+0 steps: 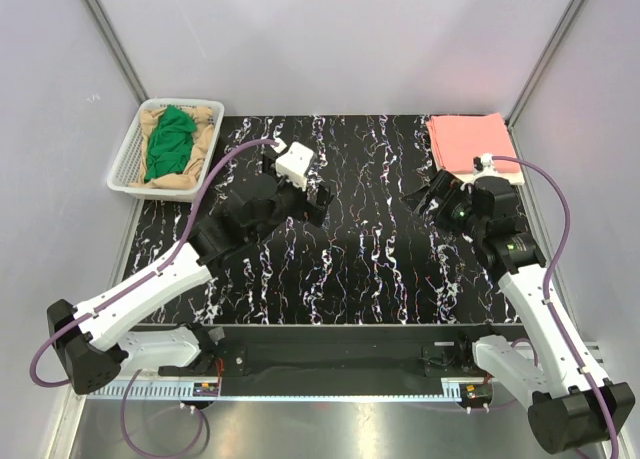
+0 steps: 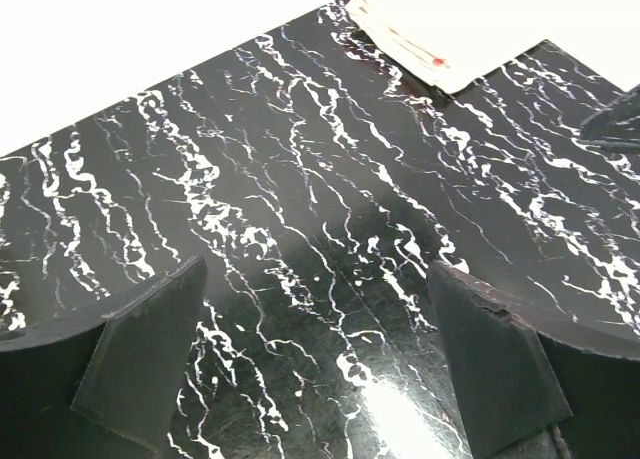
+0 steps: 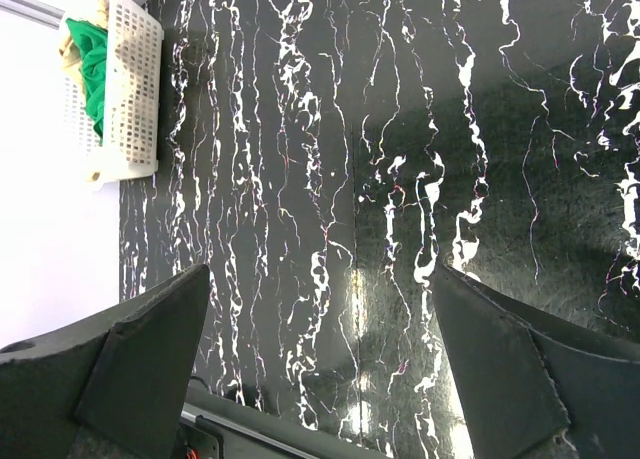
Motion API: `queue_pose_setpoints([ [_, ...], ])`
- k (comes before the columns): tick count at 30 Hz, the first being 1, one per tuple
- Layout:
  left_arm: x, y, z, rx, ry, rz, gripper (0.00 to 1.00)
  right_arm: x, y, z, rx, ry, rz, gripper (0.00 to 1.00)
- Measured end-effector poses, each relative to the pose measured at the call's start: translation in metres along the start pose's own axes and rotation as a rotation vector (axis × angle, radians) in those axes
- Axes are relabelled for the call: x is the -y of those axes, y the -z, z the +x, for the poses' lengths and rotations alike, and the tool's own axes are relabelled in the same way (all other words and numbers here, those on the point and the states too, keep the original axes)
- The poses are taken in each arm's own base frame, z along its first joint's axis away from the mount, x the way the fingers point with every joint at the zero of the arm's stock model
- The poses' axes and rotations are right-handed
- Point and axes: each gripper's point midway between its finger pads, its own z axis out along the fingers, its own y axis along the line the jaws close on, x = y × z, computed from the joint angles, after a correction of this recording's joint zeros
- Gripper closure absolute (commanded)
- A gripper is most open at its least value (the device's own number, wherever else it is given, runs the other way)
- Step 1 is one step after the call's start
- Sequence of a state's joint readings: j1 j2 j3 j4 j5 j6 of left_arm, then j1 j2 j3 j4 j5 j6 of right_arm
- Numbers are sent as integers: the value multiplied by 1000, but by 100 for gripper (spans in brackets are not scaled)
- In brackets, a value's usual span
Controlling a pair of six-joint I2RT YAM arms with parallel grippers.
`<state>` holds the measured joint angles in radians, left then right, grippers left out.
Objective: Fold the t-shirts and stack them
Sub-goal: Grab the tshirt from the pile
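My left claw (image 1: 312, 201) hangs released over the middle of the table (image 1: 360, 279), grasping nothing. My right claw (image 1: 422, 199) is released too, empty, near the folded pink shirt (image 1: 468, 141) in the far right corner. The green shirt (image 1: 168, 144) lies crumpled on the tan shirt (image 1: 205, 139) in the basket (image 1: 122, 169), far left.

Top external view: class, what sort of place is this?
Probably a robotics lab cell: left arm and right arm bolted at a black marbled table, panel walls, a mesh basket of t-shirts.
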<state>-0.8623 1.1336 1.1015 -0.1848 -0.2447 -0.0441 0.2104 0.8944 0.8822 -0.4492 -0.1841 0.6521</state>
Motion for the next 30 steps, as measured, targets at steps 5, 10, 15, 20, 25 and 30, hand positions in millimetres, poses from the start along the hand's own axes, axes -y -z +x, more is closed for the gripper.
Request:
queue_pose_setpoints([
  [5,-18,-1,2,-2,-38,-97,1,0,0,1,-6,4,-3,0],
  [10,-51,1,3,-41,-156,-256,1,-4,3,3,-16,19,-24,0],
  [15,-145,4,-40,-50,-136,-515,3,-10,12,1,-2,29,-55,0],
  [20,-261,32,-68,-26,-44,-812,18,-15,20,-2,22,32,-76,0],
  [25,-346,31,-18,-146,51,-970,21,-17,21,-2,23,26,-81,0],
  [30,-405,13,80,-354,171,-1028,42,-18,21,-1,23,29,-84,0],
])
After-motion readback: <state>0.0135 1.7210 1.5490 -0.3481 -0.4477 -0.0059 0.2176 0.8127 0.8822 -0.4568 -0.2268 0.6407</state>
